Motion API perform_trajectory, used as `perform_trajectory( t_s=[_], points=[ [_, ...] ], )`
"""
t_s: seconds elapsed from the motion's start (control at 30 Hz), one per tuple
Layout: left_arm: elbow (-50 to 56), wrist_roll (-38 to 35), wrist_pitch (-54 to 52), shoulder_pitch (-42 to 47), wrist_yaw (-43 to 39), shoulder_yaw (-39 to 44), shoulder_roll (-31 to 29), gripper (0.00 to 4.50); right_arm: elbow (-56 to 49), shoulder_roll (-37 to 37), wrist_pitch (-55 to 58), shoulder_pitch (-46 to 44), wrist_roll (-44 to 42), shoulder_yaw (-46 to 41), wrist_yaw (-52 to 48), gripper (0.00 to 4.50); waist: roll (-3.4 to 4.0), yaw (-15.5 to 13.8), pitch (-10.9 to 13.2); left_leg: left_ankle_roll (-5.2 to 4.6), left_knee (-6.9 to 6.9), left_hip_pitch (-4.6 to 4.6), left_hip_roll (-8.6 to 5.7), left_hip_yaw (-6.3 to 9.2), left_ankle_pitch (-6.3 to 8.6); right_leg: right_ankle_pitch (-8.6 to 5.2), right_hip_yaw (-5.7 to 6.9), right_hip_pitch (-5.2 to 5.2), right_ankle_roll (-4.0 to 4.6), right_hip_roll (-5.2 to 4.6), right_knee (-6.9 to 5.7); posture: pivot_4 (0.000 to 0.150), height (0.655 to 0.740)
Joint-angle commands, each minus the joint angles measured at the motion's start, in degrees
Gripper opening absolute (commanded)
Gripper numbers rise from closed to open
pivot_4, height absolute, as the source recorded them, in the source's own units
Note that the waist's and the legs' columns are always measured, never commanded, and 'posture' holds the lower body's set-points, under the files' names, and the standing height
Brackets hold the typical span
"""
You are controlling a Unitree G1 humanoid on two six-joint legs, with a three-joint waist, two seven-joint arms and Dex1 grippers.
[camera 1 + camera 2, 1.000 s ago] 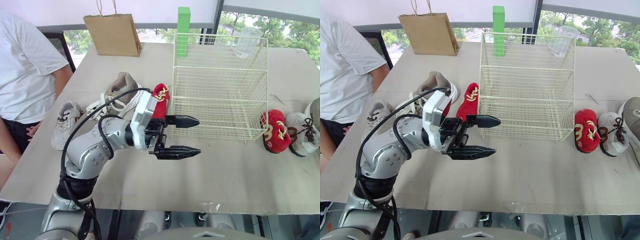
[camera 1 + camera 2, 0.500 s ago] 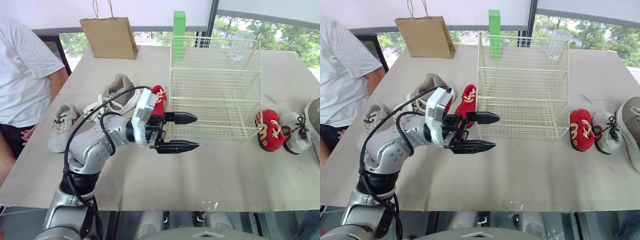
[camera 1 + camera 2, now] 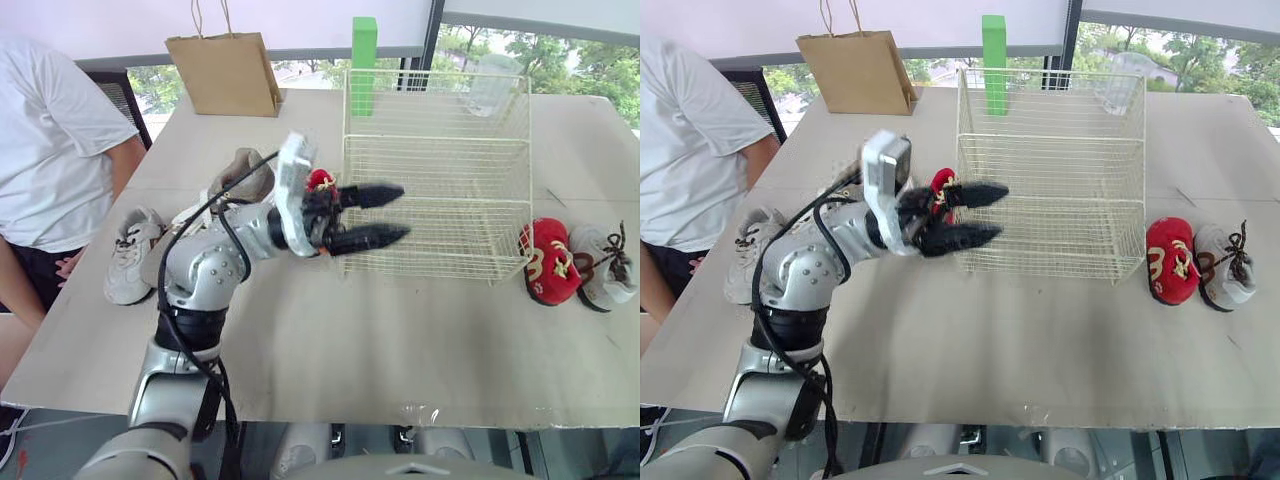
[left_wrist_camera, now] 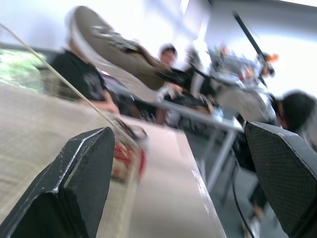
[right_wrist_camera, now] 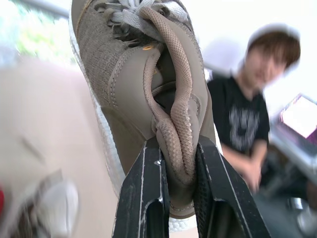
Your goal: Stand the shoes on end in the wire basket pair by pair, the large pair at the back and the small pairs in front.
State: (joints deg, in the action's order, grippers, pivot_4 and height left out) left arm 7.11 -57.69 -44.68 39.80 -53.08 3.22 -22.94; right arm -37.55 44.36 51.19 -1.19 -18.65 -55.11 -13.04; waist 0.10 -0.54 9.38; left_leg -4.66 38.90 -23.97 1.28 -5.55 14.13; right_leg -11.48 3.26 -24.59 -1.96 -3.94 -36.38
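Hovering in the left eye view at the front left corner of the wire basket (image 3: 440, 140), the left end effector (image 3: 400, 212) has its black fingers spread well apart and holds nothing. The basket is empty. A small red shoe (image 3: 320, 180) lies just behind the fingers, beside the basket's left wall. Further left on the bench (image 3: 400, 340) are a large grey sneaker (image 3: 245, 175) and a small white shoe (image 3: 130, 250). Right of the basket, a second red shoe (image 3: 545, 262) and a second white shoe (image 3: 605, 265) lie side by side.

The left wrist view looks between those parted fingers to a grey-brown sneaker (image 4: 119, 49) hanging in the air, sole showing.

In the right wrist view the right end effector (image 5: 178, 148) is clamped on that sneaker's padded heel collar, with the shoe dangling toe-away.

The collar looks soft and squashes under the pinch, so the shoe will probably swing and may slip. The sole looks stiffer. A hold at the heel suits lowering it toe-down at the back of the basket.
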Motion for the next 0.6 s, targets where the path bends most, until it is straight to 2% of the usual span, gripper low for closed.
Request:
perform_trajectory(
  t_s=[0.03,0.13,0.2,0.33,0.43,0.6],
  points=[
    [-7.4,-7.9,-2.5,10.4,16.0,10.1,3.4,4.50,-2.0,11.7,-2.2,-10.0,-4.5,0.9,-4.4,0.01,-0.06,0.0,0.1,0.00,0.02,0.01,0.00,0.00,0.00,0.02,-0.01,-0.02,-0.04,0.00,-0.06,0.150,0.7400],
    [-21.0,-6.8,1.9,21.9,27.4,17.4,4.4,4.50,2.3,19.9,-3.4,-17.6,-7.7,7.0,-9.1,0.01,-0.33,-0.1,0.2,0.00,0.03,0.04,0.00,0.14,-0.01,0.04,0.00,-0.05,-0.07,0.11,-0.14,0.150,0.7400],
    [-28.6,-3.9,4.1,28.5,26.5,18.5,2.0,4.50,4.7,24.3,-5.6,-20.5,-8.9,11.0,-13.3,0.01,-0.67,0.0,0.4,0.00,0.02,0.04,0.00,0.25,0.00,0.01,-0.01,-0.04,-0.01,0.24,-0.11,0.150,0.7400],
    [-40.1,4.3,4.4,40.1,9.4,12.9,-6.4,4.50,9.3,33.1,-10.7,-25.7,-12.6,18.0,-24.0,0.01,-0.90,0.0,0.6,0.03,-0.12,-0.17,0.00,0.09,-0.01,0.13,-0.04,-0.22,-0.16,0.26,0.14,0.150,0.7400],
    [-46.2,12.5,5.8,46.7,-7.5,5.0,-11.8,4.50,13.5,39.8,-14.9,-29.5,-14.4,22.8,-31.9,0.01,-0.92,-0.5,0.6,0.08,0.01,-1.02,-0.03,0.09,-0.04,0.29,0.03,-0.76,-0.11,0.19,0.44,0.150,0.7400],
    [-58.9,23.8,6.4,57.0,-24.1,-4.1,-13.3,4.50,17.9,46.2,-24.2,-36.3,-14.9,32.6,-40.7,0.01,-0.98,-0.5,0.7,-0.25,0.13,-1.37,-0.27,0.10,0.21,0.04,0.15,-0.96,-0.50,-0.09,0.52,0.150,0.7400]
  ],
)
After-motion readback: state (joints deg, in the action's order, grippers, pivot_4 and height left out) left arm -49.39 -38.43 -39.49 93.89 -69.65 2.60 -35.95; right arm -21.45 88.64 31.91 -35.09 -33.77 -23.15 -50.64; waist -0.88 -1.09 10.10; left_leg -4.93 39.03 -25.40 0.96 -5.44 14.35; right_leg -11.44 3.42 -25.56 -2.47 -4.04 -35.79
